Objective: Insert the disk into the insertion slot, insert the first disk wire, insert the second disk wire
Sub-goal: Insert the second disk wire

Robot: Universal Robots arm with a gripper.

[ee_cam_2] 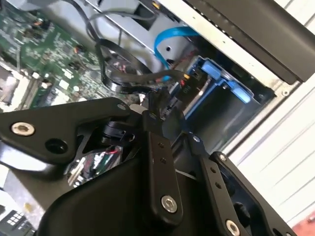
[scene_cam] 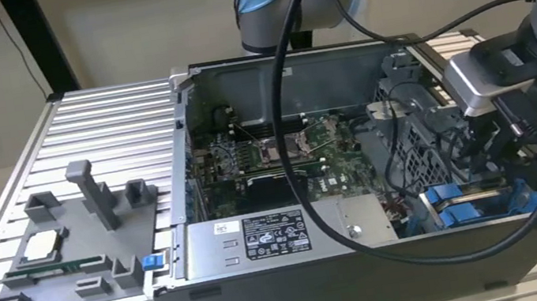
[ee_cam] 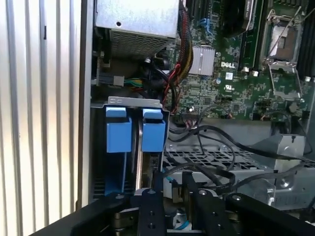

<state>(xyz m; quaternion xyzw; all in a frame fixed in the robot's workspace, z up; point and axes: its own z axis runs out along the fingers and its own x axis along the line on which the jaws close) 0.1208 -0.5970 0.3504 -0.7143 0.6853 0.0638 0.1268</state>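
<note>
Case: the open computer case (scene_cam: 394, 275) stands on the slatted table (scene_cam: 106, 135), with the arm reaching into its front corner at the exterior view's right
End effector: the end effector (ee_cam_2: 165, 110) hangs low over that corner; in the second wrist view its two black fingers (ee_cam_2: 158, 147) are drawn close together, and they seem to be pinched on a black disk wire (ee_cam_2: 123, 81) that loops away toward the green board (ee_cam_2: 54, 44)
Disk: the disk (ee_cam: 139, 155) shows in the first wrist view as a thin silver edge standing upright between two bright blue tabs (ee_cam: 118, 132), so it looks already seated on edge
Insertion slot: the insertion slot (ee_cam: 134, 102) is the grey metal bay with blue rails, close against the case wall and just beyond the grey power-supply box (scene_cam: 281, 232)
Direction: in the exterior view the blue bay lies just below the end effector and a little toward the exterior view's left; they are near but apart
Long axis: the disk's edge runs straight away from the fingertips in the first wrist view, roughly in line with the fingers
Plug end: a black connector (ee_cam_2: 189, 86) sits just beside the blue frame (ee_cam_2: 221, 78), next to a light blue ribbon cable (ee_cam_2: 170, 37); I cannot tell whether it is seated
Judgement: the disk step appears done and the work stands at the wires
</note>
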